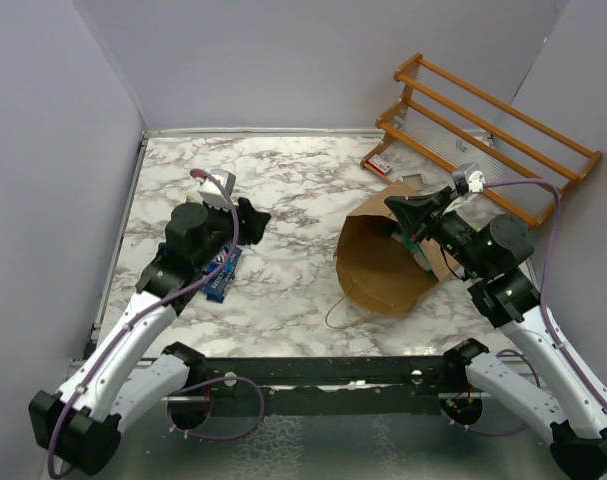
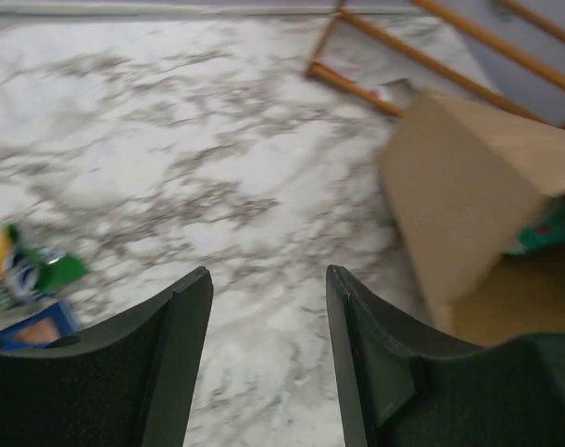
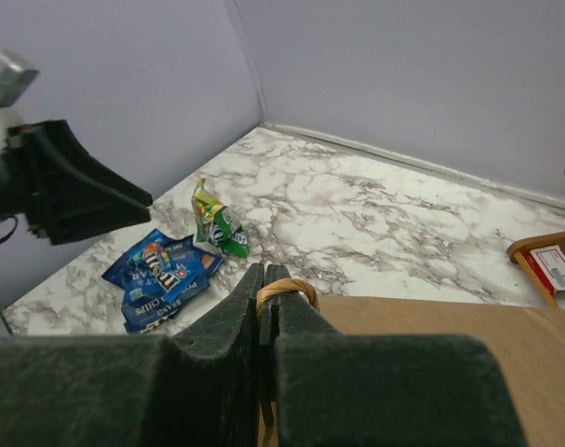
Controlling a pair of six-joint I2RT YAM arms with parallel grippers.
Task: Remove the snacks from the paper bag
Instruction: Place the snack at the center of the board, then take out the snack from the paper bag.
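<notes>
paper bag (image 1: 378,270) is clamped by its handle (image 3: 287,285) in right gripper (image 3: 264,272); snacks (image 1: 221,278) are seen just near-left of left gripper (image 2: 268,279), jaws apart.

Snacks (image 3: 161,275) at the table's (image 1: 293,180) left, paper bag (image 1: 383,265) well to their right, rack (image 1: 483,130) behind the bag

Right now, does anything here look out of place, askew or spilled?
The paper bag is tipped over rather than upright, one handle pinched in the shut right gripper, a green packet showing inside. The wooden rack sits tilted at the far right corner. Nothing looks spilled or torn.
</notes>
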